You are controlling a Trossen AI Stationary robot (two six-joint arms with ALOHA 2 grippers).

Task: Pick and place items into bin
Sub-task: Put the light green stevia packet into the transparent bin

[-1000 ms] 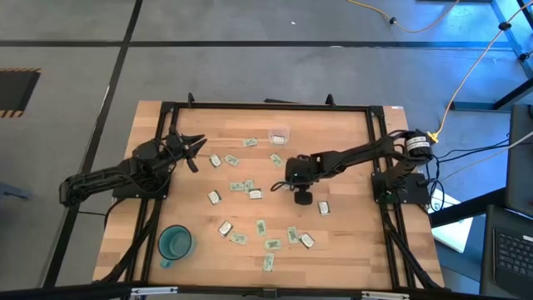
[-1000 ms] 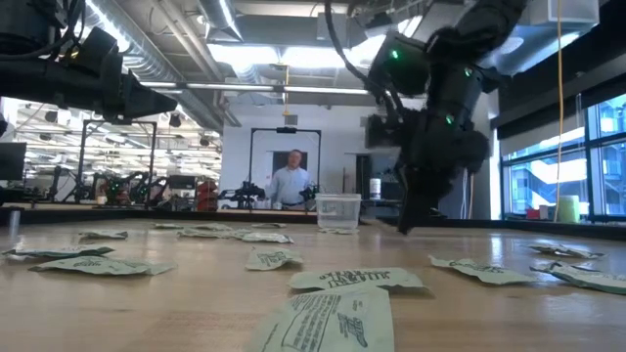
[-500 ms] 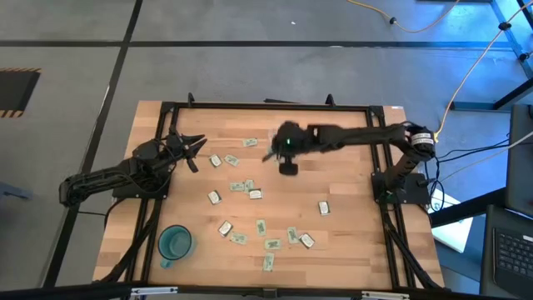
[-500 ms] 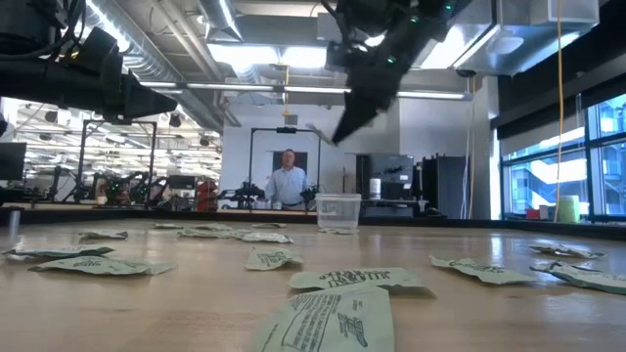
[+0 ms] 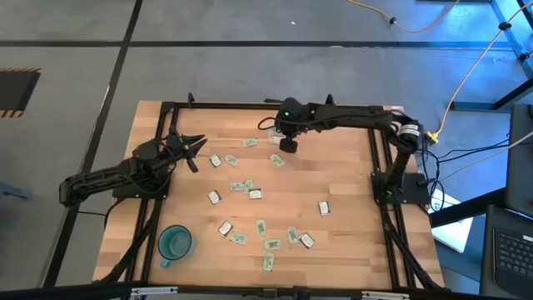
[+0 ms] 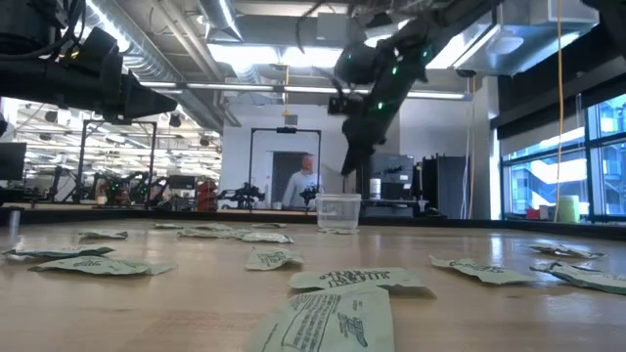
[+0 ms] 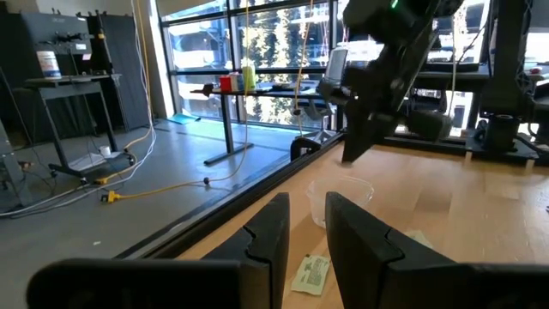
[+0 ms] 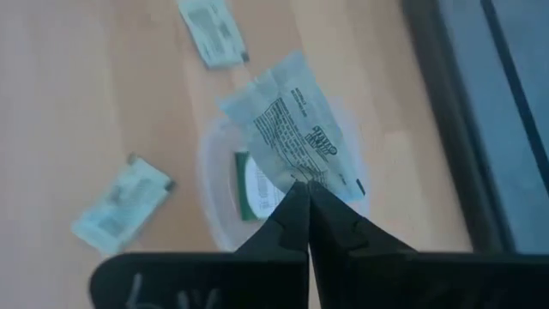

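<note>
Right jaws: the right gripper point(image 8: 302, 187) is pinched tight on the corner of a silvery printed packet point(image 8: 293, 130); its two dark fingers point(image 8: 290, 221) meet at a point with no gap between them.
Held packet: hangs tilted above the bin point(image 8: 221, 199), covering most of its opening in the right wrist view; I cannot tell whether it touches the rim.
Bin: a small clear container near the upper middle of the counter point(image 5: 341, 179) in the high view, just under the right gripper point(image 5: 276, 127); one green-printed packet point(image 8: 256, 187) already lies inside it.
Right arm: stretches from its base at the right edge of the high frame leftward along the counter's far side; in the low view the gripper point(image 6: 349, 161) hangs over the clear bin point(image 6: 338, 211) at frame centre.
Packets near the bin: one pale green packet point(image 8: 120, 207) lies flat on the wood beside the bin, another point(image 8: 213, 32) further off.
Other items: pale green and white packets lie scattered over the middle and lower part of the counter in the high view, e.g. one point(image 5: 323, 207) at right centre; a teal cup point(image 5: 175, 243) stands at lower left.
Left jaws: the left gripper point(image 5: 193, 148) waits at the left side of the counter with its fingers point(image 7: 268, 230) parted and holding nothing.
Background: a person point(image 6: 305, 183) stands in the room beyond the counter in the low view.
</note>
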